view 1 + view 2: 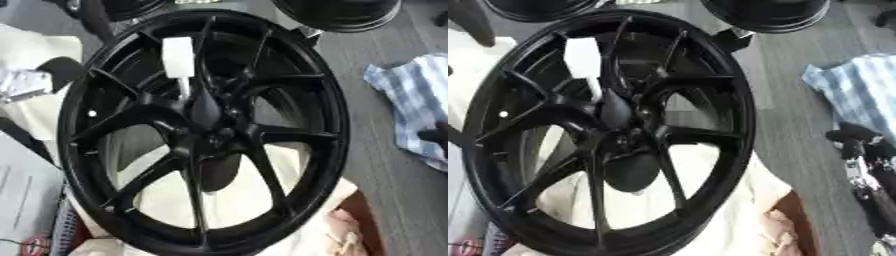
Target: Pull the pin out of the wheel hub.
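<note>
Right eye view: dark fingers [852,134] of the right hand [868,165] are seen at the 3 o'clock edge; whether they are curled or straight cannot be told, and nothing is held. The left hand is partly seen at the left edge. A black wheel [328,130] fills the middle, propped over cream cloth [236,195]. The white pin [178,57] is seated at the hub [208,112], its blocky head pointing toward 11 o'clock. A blue checked cloth [411,100] is spread at 3 o'clock on grey floor [376,165].
</note>
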Robot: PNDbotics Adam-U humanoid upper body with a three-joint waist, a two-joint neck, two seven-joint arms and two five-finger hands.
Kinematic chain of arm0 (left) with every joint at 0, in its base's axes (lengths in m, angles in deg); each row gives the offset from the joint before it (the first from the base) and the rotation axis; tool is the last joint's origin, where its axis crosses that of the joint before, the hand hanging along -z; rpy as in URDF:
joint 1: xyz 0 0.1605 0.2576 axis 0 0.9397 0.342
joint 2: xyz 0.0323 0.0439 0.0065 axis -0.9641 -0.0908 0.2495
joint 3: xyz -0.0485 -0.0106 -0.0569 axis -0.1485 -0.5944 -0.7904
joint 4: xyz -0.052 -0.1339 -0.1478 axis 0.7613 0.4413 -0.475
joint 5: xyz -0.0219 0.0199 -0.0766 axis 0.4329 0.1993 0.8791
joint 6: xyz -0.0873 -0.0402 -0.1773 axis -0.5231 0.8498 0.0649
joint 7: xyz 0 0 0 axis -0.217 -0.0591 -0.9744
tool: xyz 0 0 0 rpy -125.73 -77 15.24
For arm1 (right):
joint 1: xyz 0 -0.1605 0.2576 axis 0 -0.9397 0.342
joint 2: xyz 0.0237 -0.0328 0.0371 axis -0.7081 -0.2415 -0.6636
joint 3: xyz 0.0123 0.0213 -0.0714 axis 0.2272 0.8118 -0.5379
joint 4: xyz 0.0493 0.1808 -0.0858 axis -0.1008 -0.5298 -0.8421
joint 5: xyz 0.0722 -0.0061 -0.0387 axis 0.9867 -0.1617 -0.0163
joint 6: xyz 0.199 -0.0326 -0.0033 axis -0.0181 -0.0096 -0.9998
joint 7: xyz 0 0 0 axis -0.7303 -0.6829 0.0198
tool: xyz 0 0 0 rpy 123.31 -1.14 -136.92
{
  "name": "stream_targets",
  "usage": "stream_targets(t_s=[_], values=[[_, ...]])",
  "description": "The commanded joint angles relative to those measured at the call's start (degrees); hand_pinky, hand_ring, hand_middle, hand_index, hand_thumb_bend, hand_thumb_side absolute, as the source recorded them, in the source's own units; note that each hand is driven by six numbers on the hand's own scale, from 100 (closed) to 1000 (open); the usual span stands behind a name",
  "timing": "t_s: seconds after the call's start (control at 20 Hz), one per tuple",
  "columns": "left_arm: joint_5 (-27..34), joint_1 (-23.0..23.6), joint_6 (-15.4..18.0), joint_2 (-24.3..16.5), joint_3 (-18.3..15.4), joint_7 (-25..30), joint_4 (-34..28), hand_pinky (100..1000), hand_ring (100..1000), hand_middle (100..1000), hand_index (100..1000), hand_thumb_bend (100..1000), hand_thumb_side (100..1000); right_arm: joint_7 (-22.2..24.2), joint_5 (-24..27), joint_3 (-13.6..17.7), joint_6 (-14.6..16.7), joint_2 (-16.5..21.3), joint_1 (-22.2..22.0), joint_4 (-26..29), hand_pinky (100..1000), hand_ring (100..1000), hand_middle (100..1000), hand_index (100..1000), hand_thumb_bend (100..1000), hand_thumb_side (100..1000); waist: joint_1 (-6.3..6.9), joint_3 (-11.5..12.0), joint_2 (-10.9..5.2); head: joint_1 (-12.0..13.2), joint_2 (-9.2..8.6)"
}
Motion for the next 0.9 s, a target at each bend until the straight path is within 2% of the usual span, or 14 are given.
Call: stream_targets(t_s=[0.05,0.25,0.4,0.55,0.7,0.9], values=[[0.0,-2.7,-6.4,1.0,1.4,-2.6,-0.5,798,780,733,847,100,615,0.0,-0.5,-0.2,-0.4,1.1,-0.1,1.2,1000,784,667,796,100,582,0.19,-0.1,-1.28,0.3,0.12],[-0.1,-5.2,-13.8,3.6,3.6,-6.0,-0.5,812,795,746,872,100,667,0.3,-0.4,-0.5,-0.8,1.1,0.3,1.2,1000,784,667,796,100,587,0.43,-0.8,-1.0,0.7,-0.23],[-0.9,-6.5,-17.9,5.2,4.9,-6.7,-0.5,839,823,771,891,100,654,0.3,-0.5,-0.5,-1.0,0.9,0.5,1.2,1000,784,667,796,100,586,0.67,-1.3,-0.69,1.2,-0.4],[-1.8,-7.3,-22.0,6.6,5.7,-6.4,-0.5,861,842,790,906,100,601,0.4,-0.5,-0.7,-1.3,0.8,0.9,1.2,1000,783,666,795,100,600,0.96,-1.7,-0.31,1.7,-0.79],[-3.8,-7.6,-24.4,7.5,6.4,-5.0,-0.5,895,868,813,925,100,618,0.5,-0.5,-0.8,-1.6,0.8,1.4,1.2,1000,782,665,795,100,605,1.22,-2.1,0.18,2.1,-1.37],[-7.4,-7.2,-25.5,8.0,6.3,-2.5,-0.5,933,894,833,941,238,643,0.7,-0.6,-1.0,-1.9,0.6,2.0,1.2,1000,782,664,795,100,614,1.45,-2.7,0.84,2.7,-1.91]])
